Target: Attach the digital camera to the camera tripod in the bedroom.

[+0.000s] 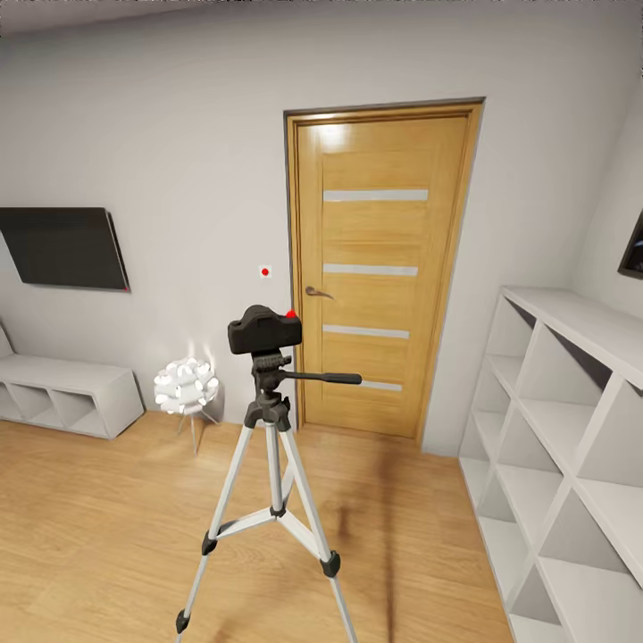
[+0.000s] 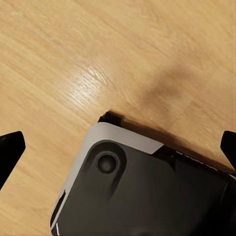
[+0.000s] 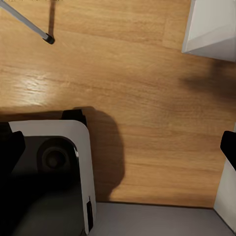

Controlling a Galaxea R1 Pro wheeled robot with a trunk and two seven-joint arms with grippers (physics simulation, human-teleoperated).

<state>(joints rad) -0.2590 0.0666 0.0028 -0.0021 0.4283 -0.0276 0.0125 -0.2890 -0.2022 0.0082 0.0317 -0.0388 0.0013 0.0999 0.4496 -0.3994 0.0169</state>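
Camera mounted, we judge.
Chunky black digital camera (image 1: 263, 329) sits atop silver-legged camera tripod (image 1: 271, 487); both our hands spread, empty.

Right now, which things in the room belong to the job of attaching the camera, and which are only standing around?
Belongs to the job:
- digital camera, sitting on top of the tripod head
- camera tripod, standing on the wood floor

Just standing around:
- white spiky-ball lamp
- oak door
- wall TV
- white cubby shelves
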